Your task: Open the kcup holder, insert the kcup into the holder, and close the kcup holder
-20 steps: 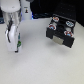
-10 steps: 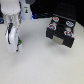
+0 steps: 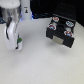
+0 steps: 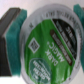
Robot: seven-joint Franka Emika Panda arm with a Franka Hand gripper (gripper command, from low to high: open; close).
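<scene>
Little has shifted over the last second: the arm has just begun to rise with the kcup, and the drawer unit has not moved.

Seen from the exterior view, the white arm reaches down at about 9 o'clock in the picture, with the pincer (image 3: 18, 46) just above the pale worktop (image 3: 45, 67). A small patch of green shows at its tip: the kcup (image 3: 18, 43), held between the fingers and just being lifted off the surface. The kcup holder (image 3: 61, 31) stands well apart, at about 2 o'clock from the pod, a black box with a pale grey handle on its drawer front. Round pods with reddish-white tops (image 3: 62, 22) rest in its drawer. The drawer is pulled open.

On the wrist view, the kcup (image 4: 48, 46) fills most of the picture, its bright green lid printed with white lettering and ringed by a pale rim. One dark finger pad (image 4: 11, 31) with a teal edge lies at about 10 o'clock of the pod, touching its rim. The opposite finger shows as a teal strip at the right edge, so both fingers flank the pod.
</scene>
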